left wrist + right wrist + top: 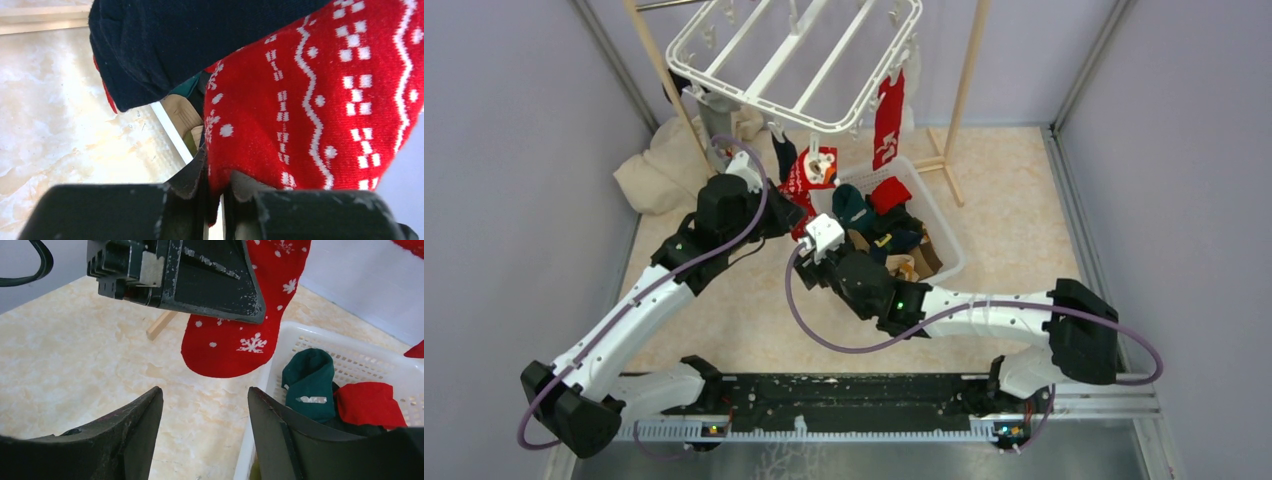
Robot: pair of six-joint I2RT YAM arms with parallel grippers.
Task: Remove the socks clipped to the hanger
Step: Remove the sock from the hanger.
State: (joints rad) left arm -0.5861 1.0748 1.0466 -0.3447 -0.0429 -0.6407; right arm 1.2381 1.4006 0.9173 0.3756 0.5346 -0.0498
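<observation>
The white hanger [794, 60] hangs at the top of the overhead view, with a long red sock [887, 120] and a navy sock [782, 155] clipped to its near edge. A red sock with white snowflakes [802, 188] hangs below it. My left gripper [215, 195] is shut on this red patterned sock's [310, 100] lower edge, and the navy sock [175, 45] lies against it. My right gripper [205, 390] stands open and empty just below and to the right. It faces the red sock's toe [235, 345] and the left gripper's body [200, 280].
A white slatted basket [946, 232] to the right of the grippers holds several socks, among them a green one [310, 380] and a red one [367, 402]. Wooden poles [964, 90] stand behind. A beige cloth heap [664, 170] lies at the back left.
</observation>
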